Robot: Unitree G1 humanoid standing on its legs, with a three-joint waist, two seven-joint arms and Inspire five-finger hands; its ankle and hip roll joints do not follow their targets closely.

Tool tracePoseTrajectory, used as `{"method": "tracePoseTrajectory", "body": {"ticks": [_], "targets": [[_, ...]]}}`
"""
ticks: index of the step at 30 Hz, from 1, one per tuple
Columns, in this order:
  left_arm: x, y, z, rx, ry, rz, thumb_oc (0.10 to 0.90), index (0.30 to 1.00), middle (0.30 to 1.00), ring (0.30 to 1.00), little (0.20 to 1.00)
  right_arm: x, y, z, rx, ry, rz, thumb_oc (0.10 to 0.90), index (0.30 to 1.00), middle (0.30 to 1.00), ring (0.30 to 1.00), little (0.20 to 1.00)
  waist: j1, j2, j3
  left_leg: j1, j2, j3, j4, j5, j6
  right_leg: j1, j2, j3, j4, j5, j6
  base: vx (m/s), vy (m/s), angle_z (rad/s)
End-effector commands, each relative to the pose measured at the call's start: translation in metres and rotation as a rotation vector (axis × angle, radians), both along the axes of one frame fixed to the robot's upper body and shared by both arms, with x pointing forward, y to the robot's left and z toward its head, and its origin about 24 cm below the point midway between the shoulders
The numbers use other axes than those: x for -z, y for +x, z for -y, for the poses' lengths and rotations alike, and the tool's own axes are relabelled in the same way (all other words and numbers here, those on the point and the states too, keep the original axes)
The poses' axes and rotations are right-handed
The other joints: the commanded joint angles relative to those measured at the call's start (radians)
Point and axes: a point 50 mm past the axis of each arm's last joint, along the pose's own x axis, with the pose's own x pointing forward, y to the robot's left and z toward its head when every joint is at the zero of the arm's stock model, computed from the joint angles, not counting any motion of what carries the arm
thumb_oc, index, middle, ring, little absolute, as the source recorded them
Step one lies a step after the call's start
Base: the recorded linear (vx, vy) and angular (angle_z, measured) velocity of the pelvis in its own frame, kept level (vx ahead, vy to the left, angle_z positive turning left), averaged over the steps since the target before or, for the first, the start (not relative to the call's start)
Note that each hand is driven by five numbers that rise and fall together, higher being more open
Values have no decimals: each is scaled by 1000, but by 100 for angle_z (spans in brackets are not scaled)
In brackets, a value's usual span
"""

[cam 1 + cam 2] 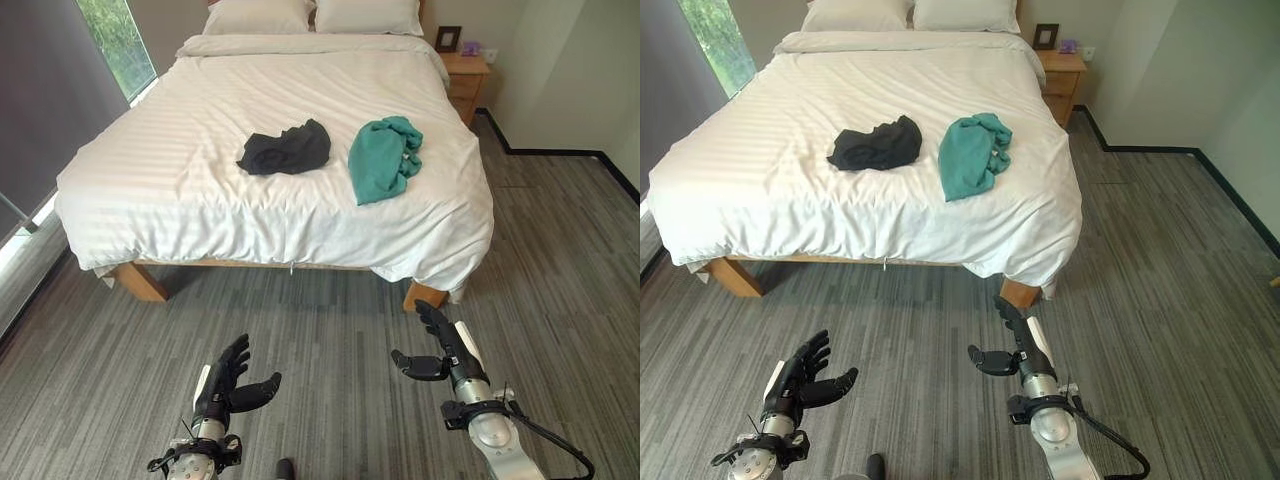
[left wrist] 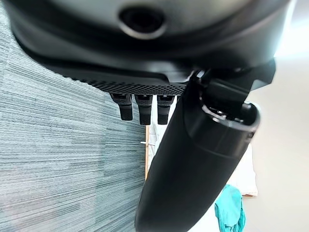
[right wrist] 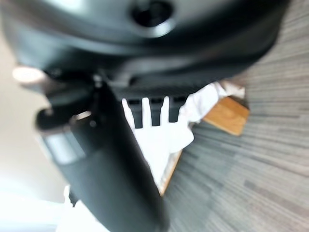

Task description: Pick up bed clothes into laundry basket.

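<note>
Left eye view shows my left hand (image 1: 228,385) and right hand (image 1: 446,352) empty over the floor (image 1: 330,330), fingers spread ready, since the black garment (image 1: 286,149) and teal garment (image 1: 383,156) lie mid-bed (image 1: 190,170), toward its foot edge.

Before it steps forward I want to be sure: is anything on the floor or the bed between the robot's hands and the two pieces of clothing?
Nothing visible blocks them. The left hand and right hand hang open over bare floor; the black garment and green garment lie apart on the white bed, nothing over them.
</note>
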Motion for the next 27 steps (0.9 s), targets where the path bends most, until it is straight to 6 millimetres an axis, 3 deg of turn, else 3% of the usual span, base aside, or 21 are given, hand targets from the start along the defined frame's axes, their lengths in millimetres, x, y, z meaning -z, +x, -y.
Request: {"method": "tracePoseTrajectory", "body": {"ticks": [1, 3, 4, 5, 7, 8, 11, 13, 15, 16, 17, 18, 20, 21, 22, 23, 25, 27], "targets": [[-53, 36, -20, -37, 63, 282, 800, 900, 900, 900, 900, -43, 30, -7, -21, -4, 235, 800, 900, 900, 900, 900, 36, -20, 70, 92, 27, -51, -4, -142, -11, -205, -96, 33, 154, 335, 95, 89, 105, -10], [-53, 36, -20, -36, 57, 280, 800, 900, 900, 900, 900, -44, 30, -8, -17, 2, 236, 800, 900, 900, 900, 900, 33, -33, 78, 113, 19, -46, -5, -168, -16, -246, -129, -14, 93, 336, 95, 266, -49, -3], [-55, 37, -21, -31, 63, 282, 800, 900, 900, 900, 900, -45, 31, -8, -5, 12, 245, 800, 900, 900, 900, 900, 30, -55, 86, 130, 16, -60, -5, -192, -38, -245, -137, -57, -60, 331, 95, 295, -132, 4], [-55, 37, -21, -31, 64, 282, 800, 900, 900, 900, 900, -45, 31, -8, -5, 13, 245, 800, 900, 900, 900, 900, 27, -51, 87, 132, 21, -63, -5, -193, -40, -234, -131, -65, -71, 334, 95, 312, -176, 14], [-59, 41, -23, -20, 79, 295, 800, 900, 900, 900, 900, -48, 32, -8, 13, 23, 262, 800, 900, 900, 900, 900, 22, -71, 95, 155, 33, -79, -5, -217, -70, -230, -126, -104, -245, 342, 95, 348, -180, 29], [-64, 50, -24, -13, 99, 320, 800, 900, 900, 900, 900, -51, 35, -9, 27, 40, 284, 800, 900, 900, 900, 900, 7, -79, 100, 177, 64, -98, -5, -236, -96, -248, -107, -96, -346, 373, 95, 524, -208, 44], [-68, 57, -24, -7, 112, 339, 800, 900, 900, 900, 900, -56, 40, -13, 23, 52, 310, 800, 900, 900, 900, 900, -5, -83, 99, 210, 101, -104, -5, -266, -121, -285, -97, -77, -368, 399, 95, 492, -132, 66], [-66, 59, -20, 5, 104, 335, 800, 900, 900, 900, 900, -56, 41, -17, 11, 78, 306, 800, 900, 900, 900, 900, -35, -105, 65, 264, 122, -120, -5, -322, -133, -276, -79, -39, -365, 405, 95, 601, -76, 71], [-65, 58, -17, 9, 96, 332, 800, 900, 900, 900, 900, -55, 40, -17, 3, 75, 299, 800, 900, 900, 900, 900, -48, -97, 53, 276, 145, -129, -5, -329, -137, -267, -67, -29, -360, 404, 95, 422, -81, 19], [-64, 57, -15, 12, 88, 332, 800, 900, 900, 900, 900, -54, 39, -17, -2, 75, 297, 800, 900, 900, 900, 900, -60, -79, 33, 282, 183, -139, 4, -302, -149, -262, -46, -34, -356, 400, 94, 584, -154, 59], [-63, 56, -13, 13, 76, 329, 800, 900, 900, 900, 900, -52, 38, -18, -7, 82, 290, 800, 900, 900, 900, 900, -71, -57, 19, 254, 220, -149, 71, -260, -162, -245, -16, -38, -349, 384, 81, 702, -298, 74], [-67, 59, -13, 12, 55, 344, 800, 900, 900, 900, 900, -53, 41, -19, -31, 61, 288, 800, 900, 900, 900, 900, -52, -39, 25, 128, 253, -180, 336, -83, -184, -187, 41, -62, -359, 339, 22, 512, -300, 51], [-71, 62, -12, 32, 58, 360, 800, 900, 900, 900, 900, -56, 45, -18, -31, 74, 303, 800, 900, 900, 900, 900, -39, -68, 47, -5, 235, -204, 543, -9, -148, -134, 65, -82, -378, 283, -29, 346, -299, 2], [-76, 64, -12, 44, 60, 376, 800, 900, 900, 900, 900, -57, 46, -16, -17, 76, 306, 800, 900, 900, 900, 900, -19, -77, 61, -60, 220, -199, 643, 3, -137, -104, 80, -79, -386, 257, -48, 321, -273, -15], [-79, 67, -11, 55, 69, 390, 800, 900, 900, 900, 900, -59, 49, -13, -11, 63, 310, 800, 900, 900, 900, 900, -3, -102, 81, -147, 167, -199, 752, -38, -127, -90, 67, -68, -388, 238, -57, 425, -245, -21], [-85, 69, -12, 65, 82, 417, 800, 900, 900, 900, 900, -61, 50, -10, -3, 65, 313, 800, 900, 900, 900, 900, 23, -113, 103, -274, 110, -157, 852, -115, -124, -56, 74, -46, -388, 202, -56, 391, -138, -19], [-88, 70, -12, 73, 91, 427, 800, 900, 900, 900, 900, -61, 51, -9, -1, 66, 314, 800, 900, 900, 900, 900, 28, -124, 104, -316, 95, -131, 824, -126, -118, -56, 69, -46, -388, 191, -53, 225, -8, -34], [-91, 70, -13, 70, 110, 442, 800, 900, 900, 900, 900, -59, 50, -8, 4, 61, 303, 800, 900, 900, 900, 900, 48, -128, 110, -374, 110, -51, 737, -158, -105, -21, 81, -38, -388, 165, -46, 279, 109, -10]]}}
